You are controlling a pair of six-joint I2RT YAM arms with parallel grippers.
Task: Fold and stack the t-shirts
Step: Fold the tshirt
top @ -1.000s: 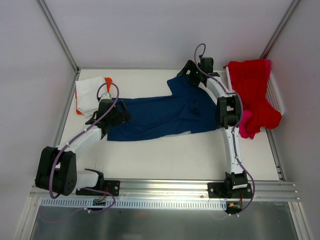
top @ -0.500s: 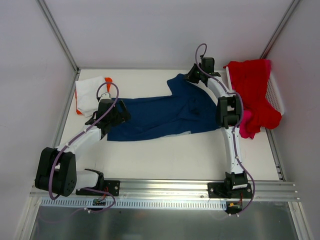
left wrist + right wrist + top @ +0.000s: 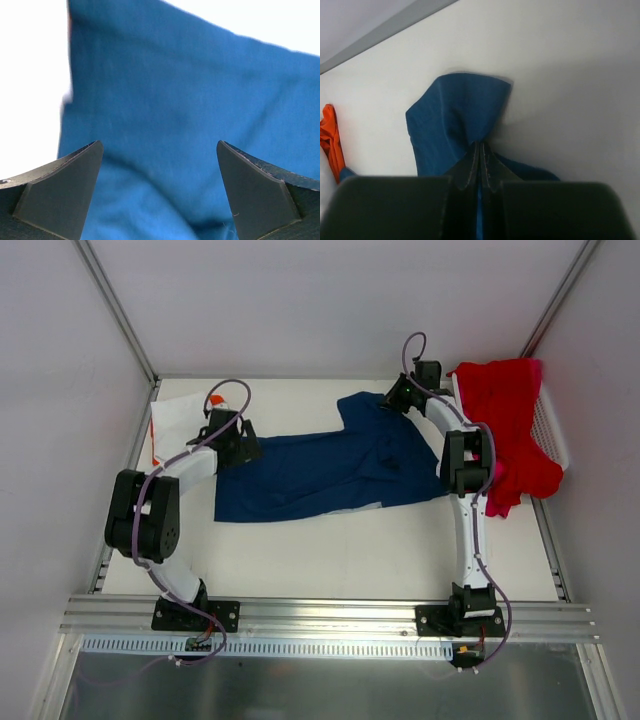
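A navy t-shirt [image 3: 320, 468] lies spread flat across the middle of the table. My left gripper [image 3: 246, 444] hovers open over its far left corner, blue cloth [image 3: 165, 100] showing between the two fingers [image 3: 65, 185]. My right gripper [image 3: 390, 400] is shut on a bunched fold of the navy shirt [image 3: 455, 110] at its far right corner, by the sleeve. A folded white t-shirt [image 3: 178, 418] with an orange one [image 3: 216, 400] under it sits at the back left. A red t-shirt [image 3: 505, 415] and a pink one [image 3: 490, 492] hang over the basket.
A white mesh basket [image 3: 553, 430] stands at the right edge of the table. Grey walls and metal frame posts close in the back and both sides. An orange edge [image 3: 332, 142] shows at the left of the right wrist view.
The left arm swung back toward the navy shirt's far left corner, staying open. The right gripper shut on the shirt's far right corner and shifted slightly right.
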